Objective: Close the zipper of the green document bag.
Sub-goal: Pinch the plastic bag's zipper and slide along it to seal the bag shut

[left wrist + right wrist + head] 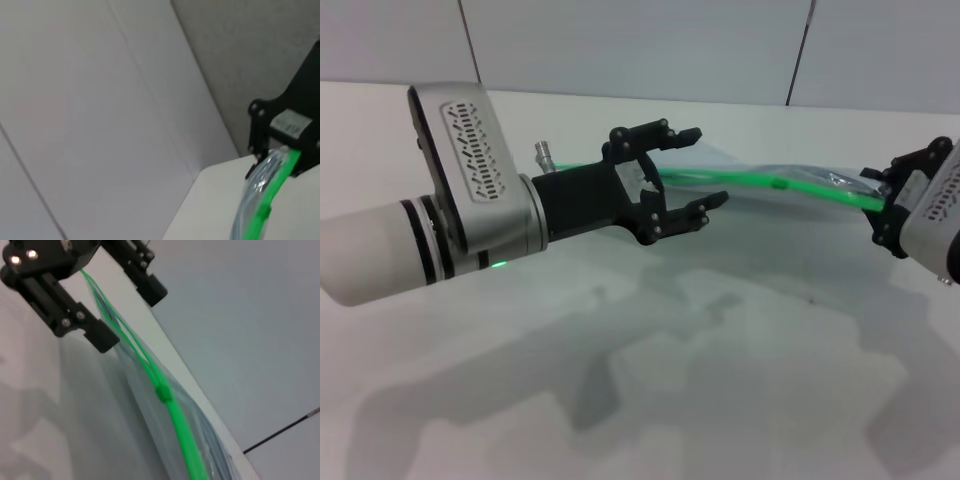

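We are holding the bag (750, 165) with the right gripper (882, 205) at 3 o'clock, left gripper (672, 180) wide, aligning on the slider (779, 184).

Legible text: none.

One label noted: a small grey sticker (289, 124) on the black body of the right gripper (295, 137), seen in the left wrist view; its print is too blurred to read.

No brand, number or sign can be made out on the arm housings, the green document bag (760, 172) or the table (720, 350).
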`<state>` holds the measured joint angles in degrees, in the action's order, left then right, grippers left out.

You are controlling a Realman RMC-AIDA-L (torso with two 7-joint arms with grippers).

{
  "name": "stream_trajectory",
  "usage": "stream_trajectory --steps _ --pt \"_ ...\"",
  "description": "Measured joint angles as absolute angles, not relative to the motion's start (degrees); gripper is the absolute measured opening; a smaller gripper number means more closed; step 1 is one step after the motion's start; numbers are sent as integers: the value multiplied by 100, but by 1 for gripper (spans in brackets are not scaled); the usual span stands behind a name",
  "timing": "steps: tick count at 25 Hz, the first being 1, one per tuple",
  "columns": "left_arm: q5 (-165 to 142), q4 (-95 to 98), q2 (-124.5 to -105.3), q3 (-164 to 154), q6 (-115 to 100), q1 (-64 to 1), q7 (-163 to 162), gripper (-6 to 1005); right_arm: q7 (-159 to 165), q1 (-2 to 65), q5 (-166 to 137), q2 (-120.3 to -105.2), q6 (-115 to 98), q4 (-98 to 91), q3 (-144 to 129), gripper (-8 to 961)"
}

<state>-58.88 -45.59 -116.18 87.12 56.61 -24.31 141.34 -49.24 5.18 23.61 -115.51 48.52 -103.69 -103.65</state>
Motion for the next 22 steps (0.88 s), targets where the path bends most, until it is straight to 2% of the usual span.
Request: stream_trajectory --steps 22 --pt "-6722 -5786 -11632 8531 5771 -2082 14139 691 -5093 520 2819 -11573 5221 -10610 -10168 72"
